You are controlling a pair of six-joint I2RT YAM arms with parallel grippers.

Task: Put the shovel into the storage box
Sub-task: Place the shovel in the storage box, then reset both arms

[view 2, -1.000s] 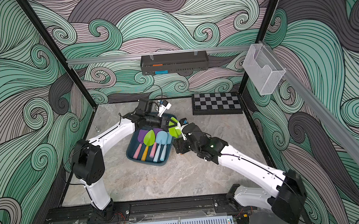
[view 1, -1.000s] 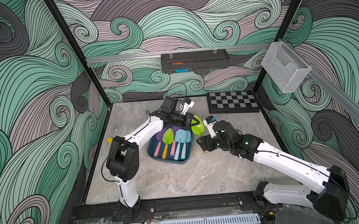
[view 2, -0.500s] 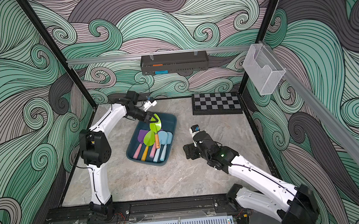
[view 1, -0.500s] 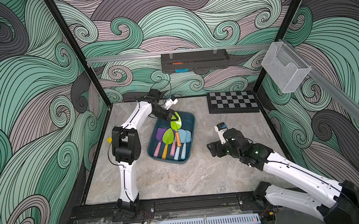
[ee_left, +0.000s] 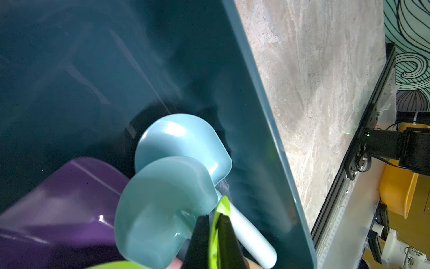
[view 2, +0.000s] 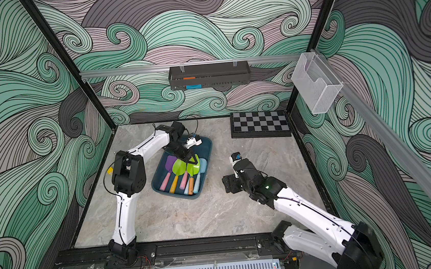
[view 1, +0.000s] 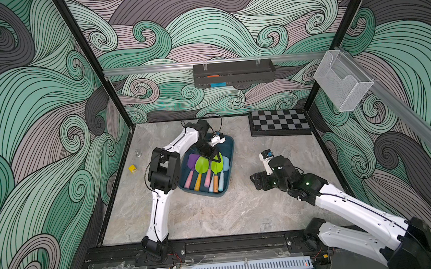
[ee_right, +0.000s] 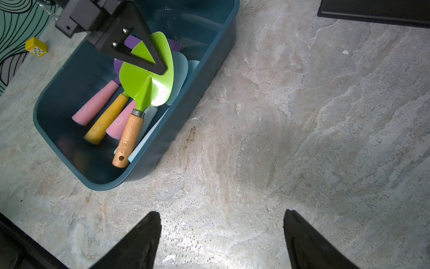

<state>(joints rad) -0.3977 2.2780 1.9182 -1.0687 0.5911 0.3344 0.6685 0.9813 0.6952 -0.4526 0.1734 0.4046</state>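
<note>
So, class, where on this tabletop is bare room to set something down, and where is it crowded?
Free: the broad marble between the storage box and the front rail; the gap between box and chessboard. Crowded: inside the box, full of shovels, with the left fingers shut on the wood-handled green shovel.

The marbled tabletop (view 1: 216,215) bears the storage box (view 1: 227,146), a chessboard (view 1: 278,123) and a small yellow block (view 1: 132,168).

Left end effector (ee_right: 162,69) clamped, right (ee_right: 221,213) agape.
</note>
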